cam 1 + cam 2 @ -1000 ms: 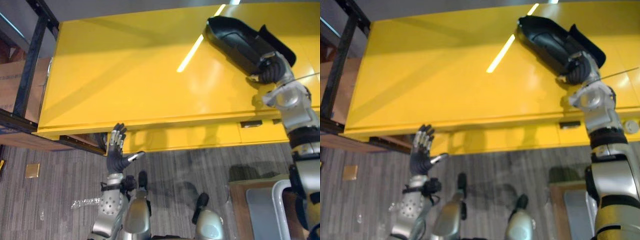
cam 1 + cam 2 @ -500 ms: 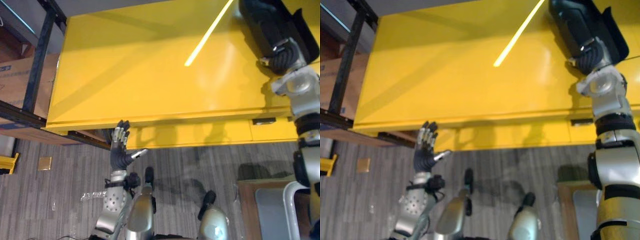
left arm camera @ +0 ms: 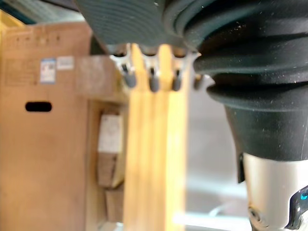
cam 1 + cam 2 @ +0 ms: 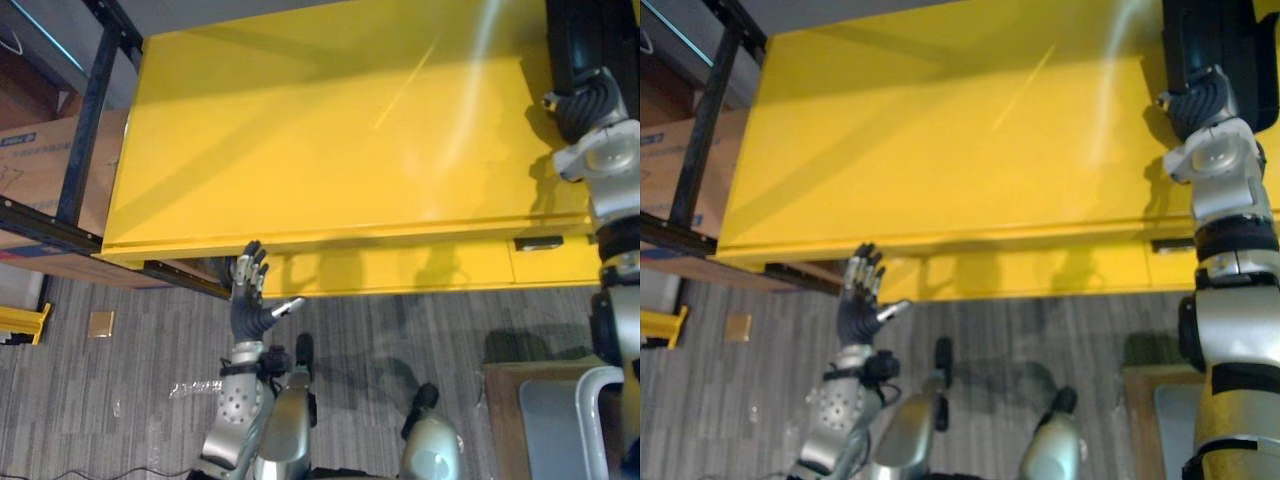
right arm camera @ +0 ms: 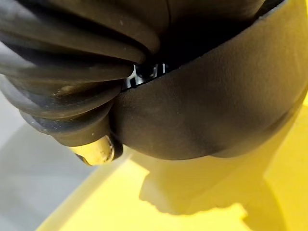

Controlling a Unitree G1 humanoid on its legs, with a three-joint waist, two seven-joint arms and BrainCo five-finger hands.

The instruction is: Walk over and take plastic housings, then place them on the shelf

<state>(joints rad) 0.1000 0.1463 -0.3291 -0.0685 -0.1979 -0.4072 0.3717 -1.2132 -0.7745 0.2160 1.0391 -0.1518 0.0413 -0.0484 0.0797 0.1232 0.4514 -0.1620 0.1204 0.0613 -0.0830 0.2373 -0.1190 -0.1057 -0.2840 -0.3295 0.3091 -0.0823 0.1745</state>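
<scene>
A black plastic housing (image 4: 592, 35) hangs over the far right of the yellow shelf top (image 4: 330, 150). My right hand (image 4: 584, 102) is shut on its near edge. In the right wrist view the housing's curved shell (image 5: 216, 106) lies against the hand, with its shadow on the yellow surface below. My left hand (image 4: 248, 300) stands open with straight fingers (image 3: 151, 82), just in front of the shelf's front edge, holding nothing.
A black metal rack (image 4: 90, 110) with a cardboard box (image 4: 40, 170) stands left of the yellow shelf. A brown crate with a grey tray (image 4: 560, 410) is on the floor at the lower right. Small yellow items (image 4: 100, 322) lie on the grey floor at the left.
The view has shifted a little. My right hand has carried the housing further right and away from me, turning it more end-on. The left hand stays by the front edge.
</scene>
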